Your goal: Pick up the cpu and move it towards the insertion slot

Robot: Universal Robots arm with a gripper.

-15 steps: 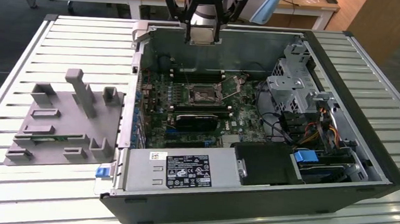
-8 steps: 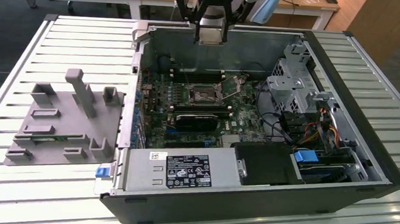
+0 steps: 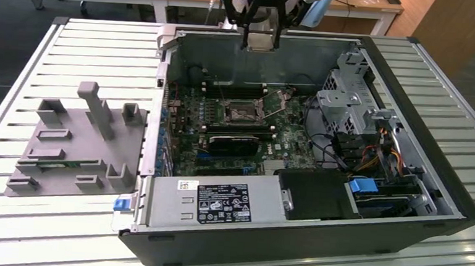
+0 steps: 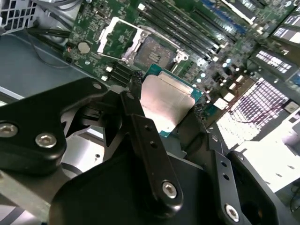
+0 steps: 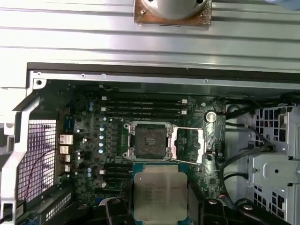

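My gripper (image 3: 260, 43) hangs above the back wall of the open computer case, shut on the cpu (image 3: 261, 35), a small flat square chip with a silvery top. Both wrist views show the cpu (image 4: 166, 101) (image 5: 160, 192) clamped at its edges between two black fingers (image 4: 140, 126), well above the motherboard. The insertion slot (image 3: 243, 112) is a square socket with a shiny metal frame and dark centre. Its cover plate is swung open beside it. The insertion slot (image 5: 149, 140) (image 4: 152, 51) lies on the board just beyond the held chip.
A black heatsink block (image 3: 232, 146) sits in front of the socket. A drive cage (image 3: 350, 106) with cables fills the case on the exterior view's right, and a power supply (image 3: 208, 202) lies along the front. A grey plastic fixture (image 3: 80, 142) stands on the slatted table (image 3: 17, 231).
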